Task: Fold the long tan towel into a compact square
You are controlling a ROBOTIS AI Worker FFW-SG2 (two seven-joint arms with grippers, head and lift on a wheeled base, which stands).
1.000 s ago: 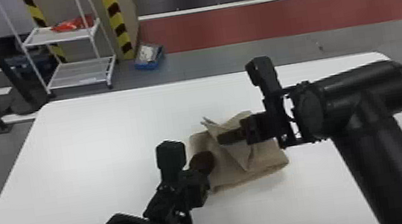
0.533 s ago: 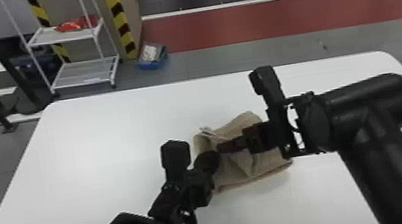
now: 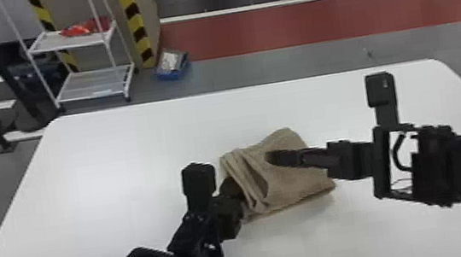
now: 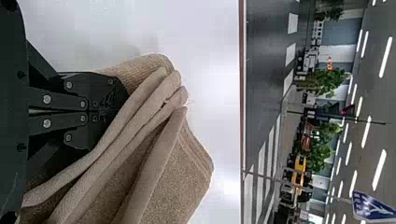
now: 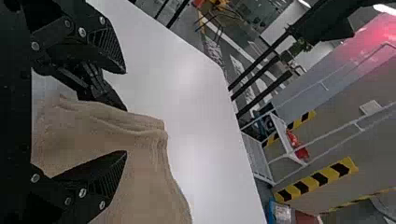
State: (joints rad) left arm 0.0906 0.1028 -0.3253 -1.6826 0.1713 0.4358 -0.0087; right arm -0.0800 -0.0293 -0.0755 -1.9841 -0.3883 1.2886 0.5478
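Your tan cloth towel (image 3: 301, 180), a folded, layered bundle, is on the white flat-topped table (image 3: 120, 176), btwn its L & R edges and well in from the far edge. Your black two-finger L gripper (image 3: 234, 188) is at the towel's L end, fingers tog., tips hidden by the folds; can't tell if cloth's pinched. Your black two-finger R gripper (image 3: 271, 159) is over the towel, fingers apart w/ cloth showing btwn them.
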